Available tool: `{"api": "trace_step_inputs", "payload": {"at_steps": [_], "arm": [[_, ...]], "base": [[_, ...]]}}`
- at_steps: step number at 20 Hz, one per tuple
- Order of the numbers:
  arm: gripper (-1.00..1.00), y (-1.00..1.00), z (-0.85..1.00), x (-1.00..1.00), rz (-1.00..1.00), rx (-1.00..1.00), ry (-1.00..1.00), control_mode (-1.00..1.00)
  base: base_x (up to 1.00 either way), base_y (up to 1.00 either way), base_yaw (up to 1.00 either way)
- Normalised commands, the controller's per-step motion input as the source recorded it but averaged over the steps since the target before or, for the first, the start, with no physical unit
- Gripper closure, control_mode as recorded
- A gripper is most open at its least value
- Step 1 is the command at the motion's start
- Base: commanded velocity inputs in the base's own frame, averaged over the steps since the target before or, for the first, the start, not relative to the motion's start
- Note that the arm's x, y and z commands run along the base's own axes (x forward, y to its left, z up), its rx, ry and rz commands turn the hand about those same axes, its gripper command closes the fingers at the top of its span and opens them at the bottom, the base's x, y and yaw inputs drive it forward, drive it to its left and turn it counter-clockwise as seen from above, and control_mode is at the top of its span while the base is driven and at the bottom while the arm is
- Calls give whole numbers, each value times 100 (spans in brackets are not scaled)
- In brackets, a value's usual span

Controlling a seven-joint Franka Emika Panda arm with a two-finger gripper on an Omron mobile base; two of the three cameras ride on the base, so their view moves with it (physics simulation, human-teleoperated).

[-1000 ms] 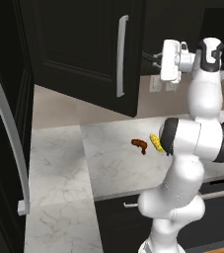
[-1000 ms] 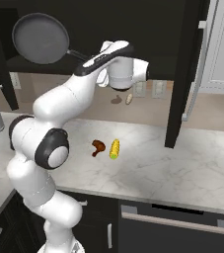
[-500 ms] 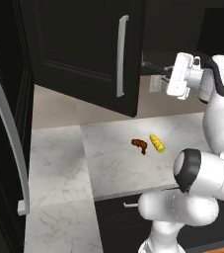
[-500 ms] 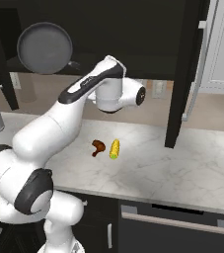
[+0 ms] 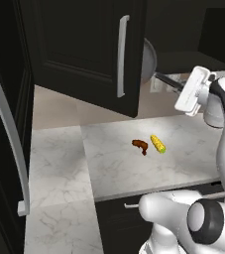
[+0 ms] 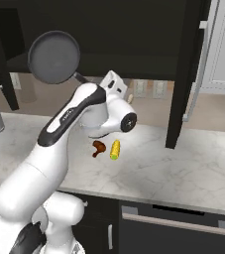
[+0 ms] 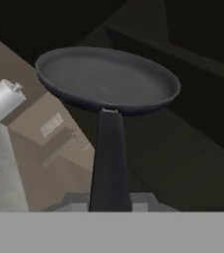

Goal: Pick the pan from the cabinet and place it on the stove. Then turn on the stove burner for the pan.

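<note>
Two grey fingertips (image 7: 143, 201) of the gripper (image 7: 109, 202) pinch the end of the pan's handle (image 7: 108, 158) in the hand view, jaws pressed tight on it. On the marble counter (image 6: 193, 163) under the arm lie a brown scrap of food (image 6: 98, 147) and a yellow cob of corn (image 6: 115, 149), just beside each other. Beyond, the pan (image 6: 54, 56) hangs in the air, tilted, its dark round bowl in front of the open cabinet (image 6: 134, 34), whose door (image 5: 91, 54) with its long silver handle (image 5: 122, 55) stands swung out.

No readable text, label or number appears on anything here.
</note>
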Motion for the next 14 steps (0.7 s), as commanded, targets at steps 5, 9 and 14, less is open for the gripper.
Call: {"api": "trace_step_inputs", "payload": {"at_steps": [5, 9, 14], "arm": [[100, -32, -22, -52, -22, 0, 0, -100], [100, -34, -22, -51, -19, 0, 0, -100], [100, -29, -16, -45, -14, 2, 0, -100]], "base": [[0, 0, 0], [0, 0, 0], [0, 0, 0]]}}
